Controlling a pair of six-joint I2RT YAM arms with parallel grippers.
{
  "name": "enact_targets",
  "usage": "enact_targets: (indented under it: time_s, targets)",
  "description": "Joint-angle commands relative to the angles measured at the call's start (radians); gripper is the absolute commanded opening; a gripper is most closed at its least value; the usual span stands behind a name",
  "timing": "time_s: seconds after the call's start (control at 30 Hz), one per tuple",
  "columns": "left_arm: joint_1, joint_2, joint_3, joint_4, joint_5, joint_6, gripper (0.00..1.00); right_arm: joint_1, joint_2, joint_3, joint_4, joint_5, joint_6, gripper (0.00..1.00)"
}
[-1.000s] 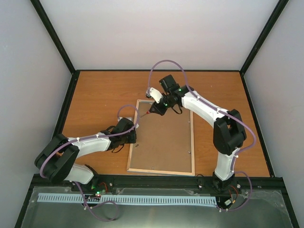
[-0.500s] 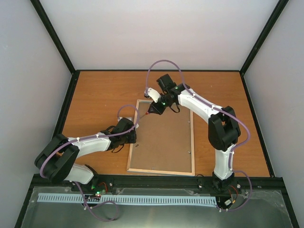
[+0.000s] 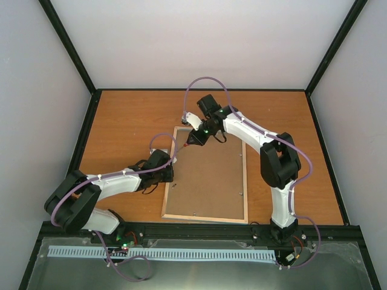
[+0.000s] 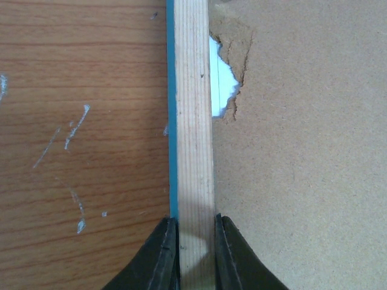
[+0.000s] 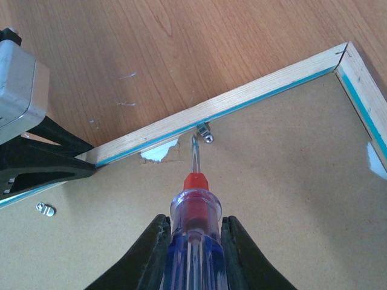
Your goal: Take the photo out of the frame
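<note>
The frame point(image 3: 245, 181) lies face down in the middle of the bench point(image 3: 127, 121). Its long sides run from the bottom of the top picture up toward the back wall. Its pale wood rim goes round a plain brown backing board point(image 3: 208, 181) that fills the whole inside. The photo does not show as a picture anywhere.

The left arm point(image 3: 115, 182) reaches in from the lower left. The left jaws are almost closed and pinch the wood rim on the frame's left long side, with one finger on the outer edge and one on the inner edge. In the left wrist picture a thin blue strip runs down the left of the rim. Just right of the rim, near the top, a torn hole point(image 4: 222, 75) in the board shows something white and pale blue. It may be the photo or a card; I cannot tell.

The right arm point(image 3: 260, 136) bends over from the right to the frame's upper left corner. The right jaws are closed tight on a screwdriver point(image 5: 192, 208) with a clear blue and red handle. Its metal tip sits just beside a small metal tab point(image 5: 206, 131) next to the rim. A second tab point(image 5: 45, 209) lies on the board at the lower left of the right wrist picture.
</note>
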Motion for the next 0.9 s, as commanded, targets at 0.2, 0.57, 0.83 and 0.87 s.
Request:
enact_targets:
  time_s: [0.2,0.57,0.83,0.87]
  targets:
    - [-0.002,0.022,0.013,-0.005,0.099,0.019,0.01,0.015,0.029,0.047,-0.001,-0.021,0.015,0.03]
    - [-0.002,0.032,0.012,0.003,0.102,0.022,0.01,0.018,0.038,0.048,0.001,0.057,0.073,0.03]
    - [-0.002,0.038,0.009,0.01,0.104,0.022,0.01,0.018,0.032,0.047,-0.013,0.156,0.101,0.03]
    - [-0.002,0.038,0.009,0.01,0.104,0.023,0.01,0.018,0.027,0.049,-0.021,0.179,0.129,0.03]
